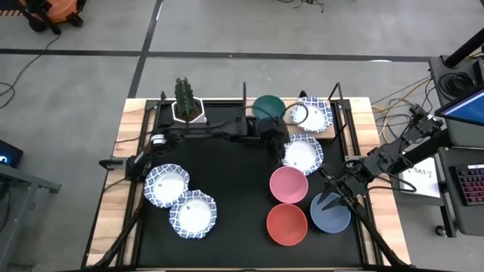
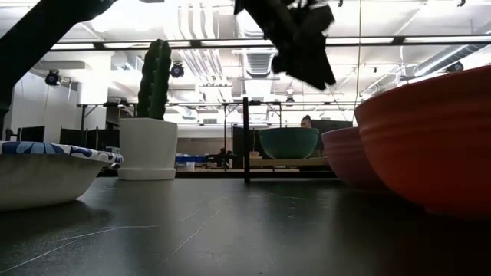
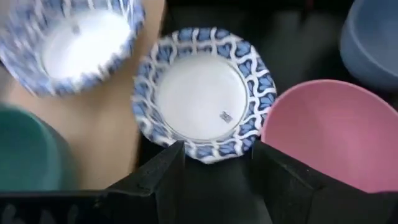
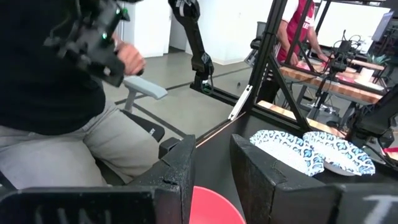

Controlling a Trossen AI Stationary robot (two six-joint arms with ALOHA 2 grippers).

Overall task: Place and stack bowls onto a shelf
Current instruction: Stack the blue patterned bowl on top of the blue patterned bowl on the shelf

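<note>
The shelf [image 1: 333, 130] stands at the table's far side and carries a green bowl [image 1: 268, 107] and a white-and-blue bowl [image 1: 314, 113]. A third white-and-blue bowl [image 1: 302, 153] sits on the table just in front of it. My left gripper [image 3: 217, 155] is open beside this bowl's rim [image 3: 211, 151], which shows between the fingertips. Pink [image 1: 289, 184], red [image 1: 286, 224] and blue [image 1: 330, 215] bowls rest near the right edge. My right gripper [image 1: 331, 199] is open above the blue bowl's far rim; in the right wrist view the red bowl [image 4: 211, 208] shows past its fingers.
Two more white-and-blue bowls [image 1: 166, 185] [image 1: 192, 215] lie on the table's left half, with bare black top between them and the coloured bowls. A cactus in a white pot [image 1: 189, 106] stands at the far left. A seated person [image 4: 68, 124] is beyond the table.
</note>
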